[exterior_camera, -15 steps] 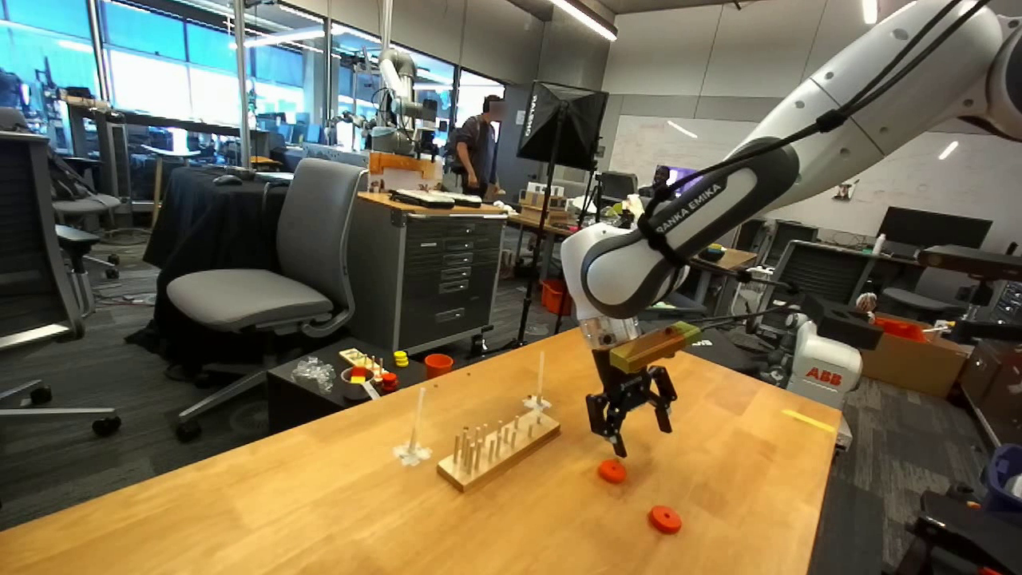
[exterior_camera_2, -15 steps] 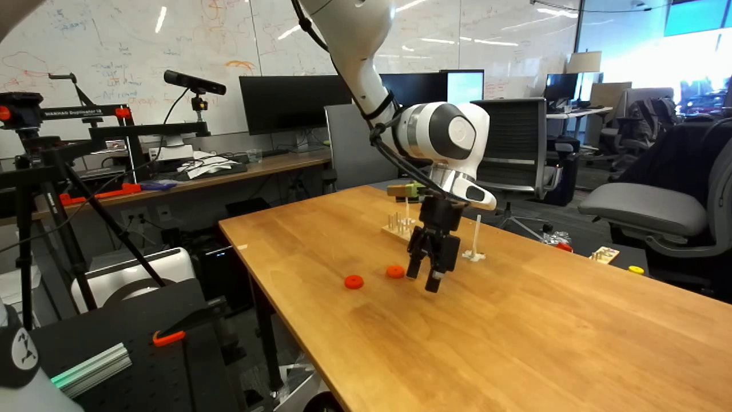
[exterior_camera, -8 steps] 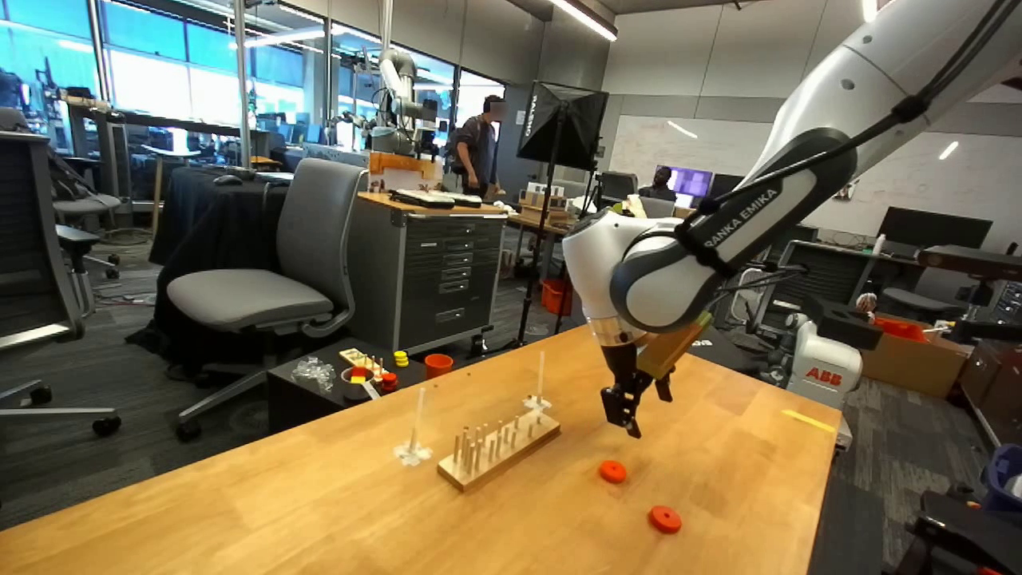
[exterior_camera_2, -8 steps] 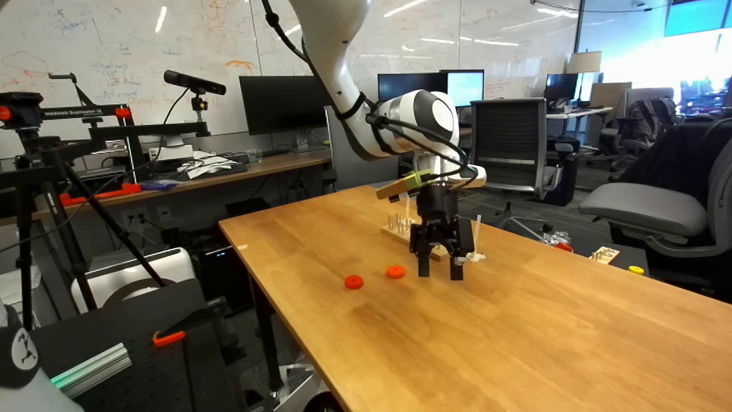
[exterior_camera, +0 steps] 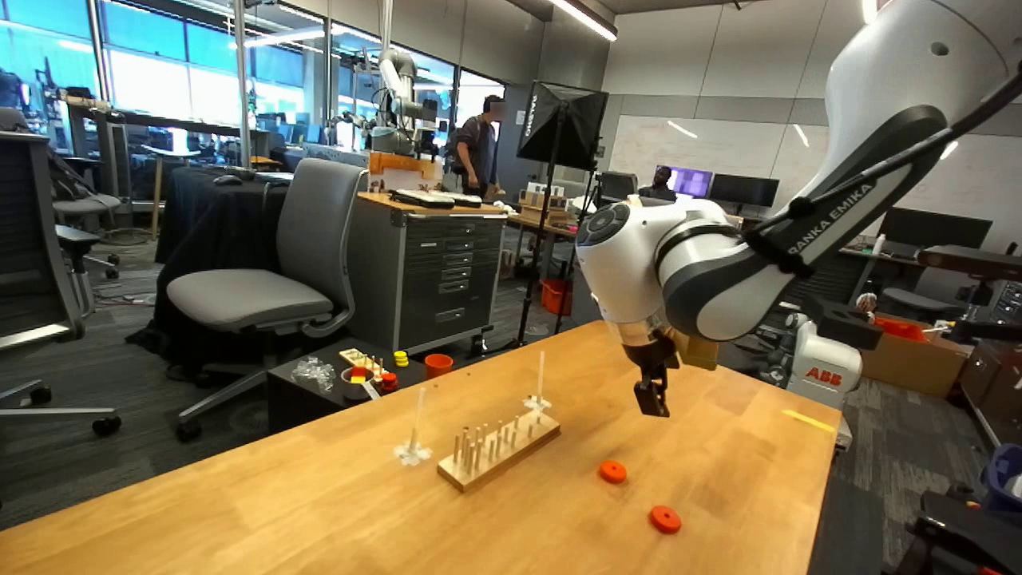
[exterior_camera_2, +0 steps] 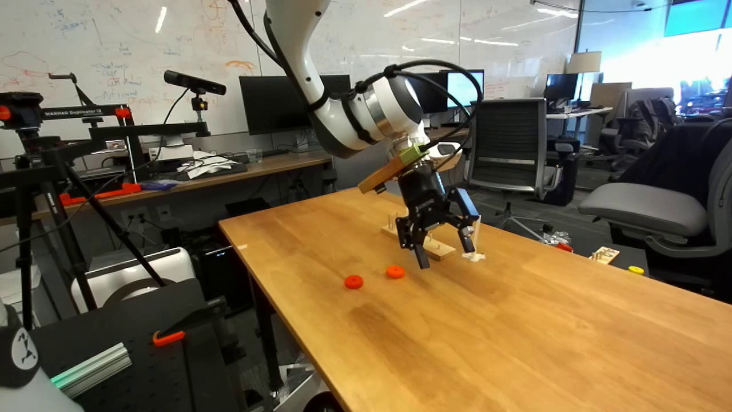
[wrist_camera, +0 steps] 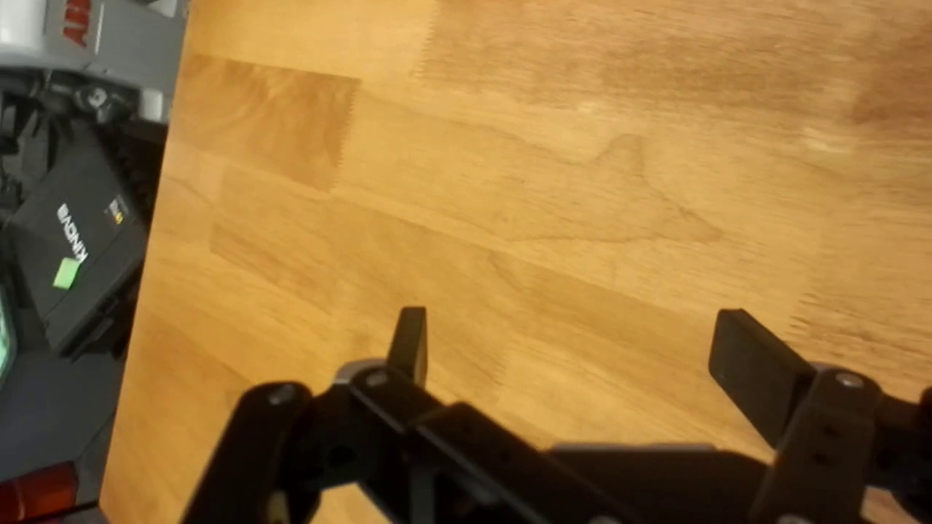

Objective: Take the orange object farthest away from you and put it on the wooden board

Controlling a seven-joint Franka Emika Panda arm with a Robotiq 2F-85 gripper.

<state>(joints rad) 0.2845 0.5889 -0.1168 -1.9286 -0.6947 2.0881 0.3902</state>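
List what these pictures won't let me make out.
Wooden board: middle hidden behind the gripper, in an exterior view.
Orange disc nearer the board: outside the wrist view's edges.
Gripper's second finger: apparently behind the visible finger, in an exterior view.
Robot arm: cut off by the top edge, in an exterior view.
Whiteboard writing: too faint to read, in an exterior view.

On the table (exterior_camera: 319, 495), the disc (exterior_camera: 610, 474) lies between the board (exterior_camera: 503, 457) and a second disc (exterior_camera: 663, 524).

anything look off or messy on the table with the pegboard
Only this: two thin upright rods near the wooden pegboard stand in ragged whitish patches on the tabletop, looking improvised beside the neatly made pegboard. I see no spill.
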